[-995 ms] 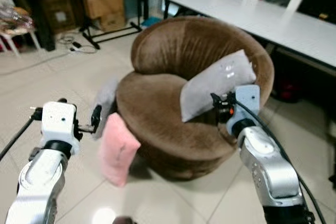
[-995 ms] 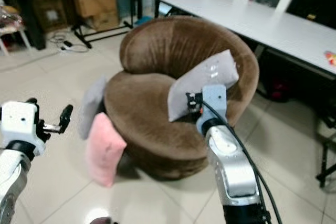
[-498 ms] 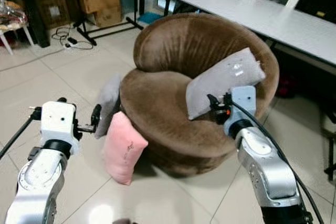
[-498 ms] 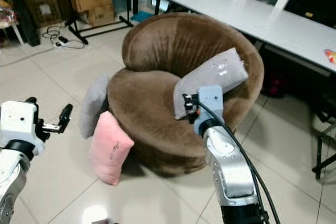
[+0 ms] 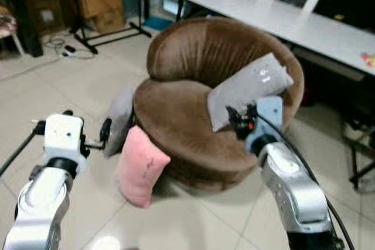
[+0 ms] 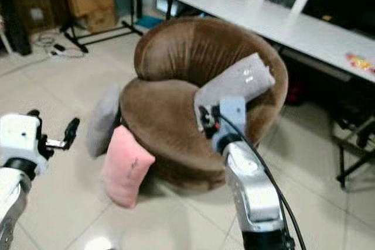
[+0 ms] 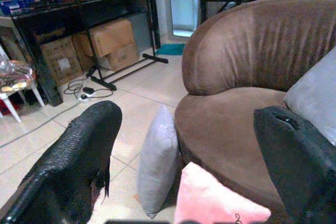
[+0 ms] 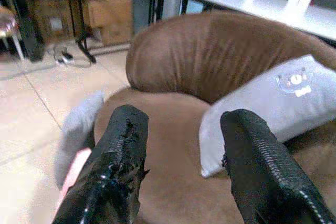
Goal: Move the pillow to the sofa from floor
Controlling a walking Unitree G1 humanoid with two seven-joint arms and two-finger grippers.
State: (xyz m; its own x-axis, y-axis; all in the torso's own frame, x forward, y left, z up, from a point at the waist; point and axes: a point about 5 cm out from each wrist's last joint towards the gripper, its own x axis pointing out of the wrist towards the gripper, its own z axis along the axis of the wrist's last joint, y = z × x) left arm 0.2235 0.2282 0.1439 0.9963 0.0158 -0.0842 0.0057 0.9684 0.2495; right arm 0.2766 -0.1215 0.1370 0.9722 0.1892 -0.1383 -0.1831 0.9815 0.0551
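Observation:
A pink pillow (image 5: 139,165) leans on the floor against the front of the round brown sofa (image 5: 193,127). Behind it a grey pillow (image 5: 119,119) stands on the floor by the sofa's left side. Another grey pillow (image 5: 249,89) lies on the sofa seat against the right arm. My left gripper (image 5: 105,130) is open, held just left of the floor pillows; its fingers (image 7: 79,156) frame the grey pillow (image 7: 157,166) and pink pillow (image 7: 215,205). My right gripper (image 5: 234,116) is open above the seat's front right, fingers (image 8: 118,150) apart.
A long white table (image 5: 281,19) with chairs stands behind the sofa at the right. Cardboard boxes (image 5: 99,4), a black stand (image 5: 111,30) and cables (image 5: 64,48) lie at the back left. Tiled floor (image 5: 193,221) is open in front of the sofa.
The view has shifted slightly as the camera moved; the sofa and pillows sit a little differently in the picture. The left gripper holds the same open pose; the right one has opened further.

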